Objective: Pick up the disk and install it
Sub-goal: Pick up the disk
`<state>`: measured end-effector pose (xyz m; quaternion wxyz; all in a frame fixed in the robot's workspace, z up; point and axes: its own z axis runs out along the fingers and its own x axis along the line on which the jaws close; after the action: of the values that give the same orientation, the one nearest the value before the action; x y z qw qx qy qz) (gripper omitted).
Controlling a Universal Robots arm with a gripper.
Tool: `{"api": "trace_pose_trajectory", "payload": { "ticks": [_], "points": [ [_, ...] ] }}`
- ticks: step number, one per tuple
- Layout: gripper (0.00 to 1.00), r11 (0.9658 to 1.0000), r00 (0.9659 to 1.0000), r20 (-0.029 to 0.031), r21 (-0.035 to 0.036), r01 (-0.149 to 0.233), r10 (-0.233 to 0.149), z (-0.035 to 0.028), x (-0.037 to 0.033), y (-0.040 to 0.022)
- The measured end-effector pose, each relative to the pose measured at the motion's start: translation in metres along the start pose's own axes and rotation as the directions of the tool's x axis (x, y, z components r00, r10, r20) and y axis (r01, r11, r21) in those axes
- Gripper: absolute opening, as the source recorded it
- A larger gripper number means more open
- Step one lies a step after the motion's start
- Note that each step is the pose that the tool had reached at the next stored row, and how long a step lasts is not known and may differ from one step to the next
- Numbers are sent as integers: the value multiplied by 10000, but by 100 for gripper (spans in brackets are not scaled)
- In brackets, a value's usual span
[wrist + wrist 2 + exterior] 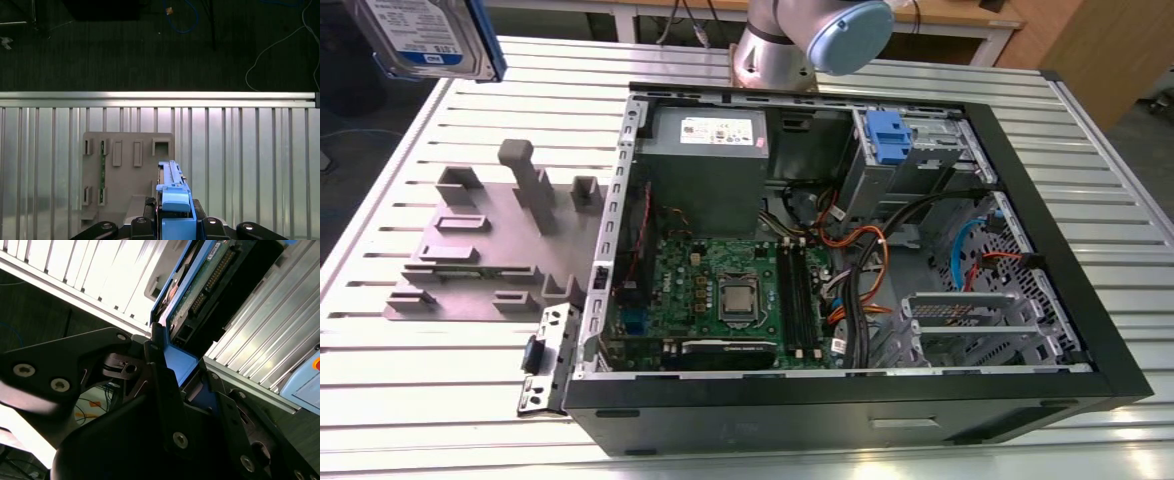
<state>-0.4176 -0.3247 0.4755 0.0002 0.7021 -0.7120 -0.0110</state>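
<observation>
— Slatted metal surface (250, 150) underneath, dark floor past its edge. Whereabouts of the disk (172, 187)?

— Off the surface, up in the tool (173, 215). Seen edge-on in the first wrist view, blue frame nearest the wrist.

— State of the tool?

— Narrow, clamped on the disk's blue-framed end. In the second wrist view, dark fingers (159, 385) against either side, green board and connector row of the disk (210, 275) turned outward.

— Long axis?

— Straight out from the tool, away from the wrist. Label face turned toward the exterior view, high at that view's left (427, 38).

— Underneath?

— Grey fixture (125, 170) with its slots, well below, no contact.

— And the case (854, 250)?

— Open, lying on its side on the surface, toward the exterior view's right of the disk, well apart. Bare blue clip (887, 135) in a bay at the case's far wall, toward that view's right; grey cage (961, 320) nearer the front. Cannot tell which meant for the disk.

— Progress?

— Pick-up judged done, going by the firm hold and the clear gap to the surface. Install not yet begun: disk on the fixture's side of the case, not over the opening.
</observation>
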Motion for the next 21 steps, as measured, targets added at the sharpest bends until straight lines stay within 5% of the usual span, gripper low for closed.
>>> {"api": "trace_pose_trajectory", "payload": {
  "ticks": [21],
  "points": [
    [37,10000,10000,0,-1,1,-1,-1,-1,-45]
  ]
}}
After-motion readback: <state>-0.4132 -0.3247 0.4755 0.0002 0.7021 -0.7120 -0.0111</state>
